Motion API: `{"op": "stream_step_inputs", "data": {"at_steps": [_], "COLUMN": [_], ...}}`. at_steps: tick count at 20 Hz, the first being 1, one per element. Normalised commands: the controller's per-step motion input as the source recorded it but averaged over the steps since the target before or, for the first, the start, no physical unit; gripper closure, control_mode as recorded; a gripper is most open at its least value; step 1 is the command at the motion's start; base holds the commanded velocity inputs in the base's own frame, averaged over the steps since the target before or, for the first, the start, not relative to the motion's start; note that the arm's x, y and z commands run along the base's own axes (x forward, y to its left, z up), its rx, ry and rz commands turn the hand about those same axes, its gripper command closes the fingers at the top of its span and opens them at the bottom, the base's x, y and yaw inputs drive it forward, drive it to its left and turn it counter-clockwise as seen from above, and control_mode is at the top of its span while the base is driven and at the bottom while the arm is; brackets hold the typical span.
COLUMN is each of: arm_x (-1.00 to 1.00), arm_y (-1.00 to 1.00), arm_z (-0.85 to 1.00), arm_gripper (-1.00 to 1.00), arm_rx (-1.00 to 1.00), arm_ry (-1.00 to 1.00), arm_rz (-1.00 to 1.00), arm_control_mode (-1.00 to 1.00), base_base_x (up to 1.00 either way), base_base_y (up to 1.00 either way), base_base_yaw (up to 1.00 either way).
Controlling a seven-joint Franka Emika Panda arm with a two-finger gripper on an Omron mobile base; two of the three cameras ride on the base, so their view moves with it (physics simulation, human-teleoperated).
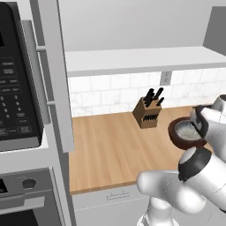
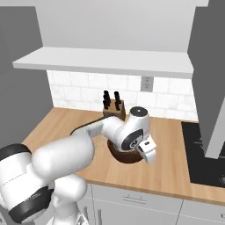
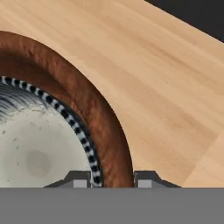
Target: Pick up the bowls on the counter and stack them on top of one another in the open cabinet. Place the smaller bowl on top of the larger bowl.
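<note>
Fingers (image 3: 112, 178) parted narrowly, straddling rims of larger bowl (image 3: 109, 131) and smaller bowl (image 3: 43, 148) nested inside, above counter (image 3: 166, 87)

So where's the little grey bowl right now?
The smaller bowl sits inside the larger bowl on the counter, right of the knife block, with the gripper straddling both rims.

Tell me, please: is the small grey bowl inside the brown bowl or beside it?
Inside. The smaller bowl sits nested in the larger bowl; the brown rim curves around its striped edge, on the counter.
</note>
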Motion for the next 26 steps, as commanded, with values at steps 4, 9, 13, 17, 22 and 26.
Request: {"op": "stream_step_inputs", "data": {"at_steps": [4, 9, 13, 17, 22, 26], "arm_x": [-0.61, -0.41, -0.30, -0.22, -0.03, 0.05], "arm_y": [0.22, 0.37, 0.33, 0.25, 0.23, 0.13], "arm_z": [1.00, 1.00, 1.00, 1.00, 1.00, 1.00], "arm_gripper": [1.00, 1.00, 1.00, 1.00, 1.00, 1.00], "arm_rx": [-0.13, -0.09, 0.00, -0.04, -0.04, 0.00], "arm_ry": [-0.41, -0.36, -0.28, -0.15, -0.01, 0.13], "arm_rz": [0.04, 0.08, 0.09, 0.08, 0.06, 0.03], "arm_control_mode": [-1.00, -1.00, -1.00, -1.00, -1.00, -1.00], "base_base_x": [0.00, 0.00, 0.00, 0.00, 0.00, 0.00], "base_base_y": [0.00, 0.00, 0.00, 0.00, 0.00, 0.00], "base_base_yaw": [0.00, 0.00, 0.00, 0.00, 0.00, 0.00]}}
